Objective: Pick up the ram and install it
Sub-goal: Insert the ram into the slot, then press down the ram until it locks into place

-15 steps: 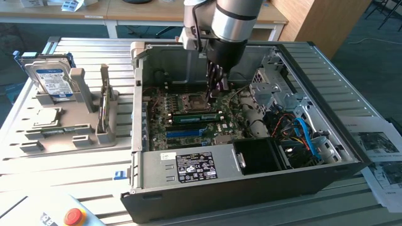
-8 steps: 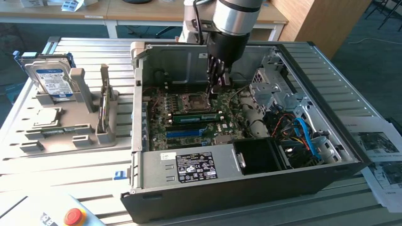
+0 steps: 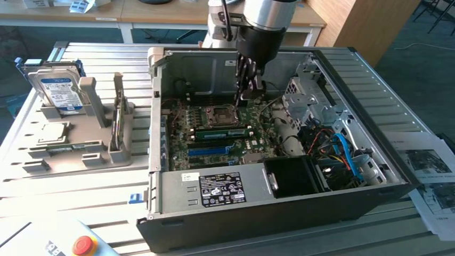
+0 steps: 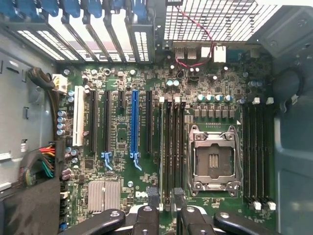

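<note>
The ram (image 3: 221, 133), a long green board with dark chips, stands on edge in a motherboard slot just in front of the CPU socket (image 3: 221, 113). In the wrist view it looks like a thin pale edge (image 4: 163, 147) in the slot row beside the socket (image 4: 214, 164). My gripper (image 3: 248, 95) hangs inside the open computer case (image 3: 160, 176), raised above the board and apart from the ram. Its two dark fingertips (image 4: 152, 203) stand open over the slots, with nothing between them.
A grey fixture (image 3: 85, 154) at the exterior view's left holds a hard drive (image 3: 61, 90) and a CPU chip (image 3: 53, 132). The power supply (image 3: 213, 189), a black fan (image 3: 299, 176) and cables (image 3: 341, 149) fill the case front. Papers (image 3: 430, 170) lie at the right. A red stop button (image 3: 85, 244) sits near the front.
</note>
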You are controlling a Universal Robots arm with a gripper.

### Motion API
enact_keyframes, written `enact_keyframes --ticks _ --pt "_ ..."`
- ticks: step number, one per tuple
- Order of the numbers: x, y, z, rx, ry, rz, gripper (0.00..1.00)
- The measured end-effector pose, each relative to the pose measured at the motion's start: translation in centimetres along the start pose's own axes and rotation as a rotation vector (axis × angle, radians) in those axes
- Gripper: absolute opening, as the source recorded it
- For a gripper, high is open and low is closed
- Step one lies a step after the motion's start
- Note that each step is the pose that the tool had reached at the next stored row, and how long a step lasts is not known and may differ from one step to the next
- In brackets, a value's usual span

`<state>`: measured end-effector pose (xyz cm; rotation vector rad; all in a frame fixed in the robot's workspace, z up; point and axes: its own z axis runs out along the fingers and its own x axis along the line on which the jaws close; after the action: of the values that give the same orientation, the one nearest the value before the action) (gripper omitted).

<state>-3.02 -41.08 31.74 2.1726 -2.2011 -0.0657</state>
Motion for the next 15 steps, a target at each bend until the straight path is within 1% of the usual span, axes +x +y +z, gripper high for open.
enact_keyframes --ticks 4,15 --pt "0.00 0.03 -0.67 0.0000 0.0004 0.000 0.25" --pt "0.00 0.03 -0.71 0.0001 0.0004 0.000 0.25"
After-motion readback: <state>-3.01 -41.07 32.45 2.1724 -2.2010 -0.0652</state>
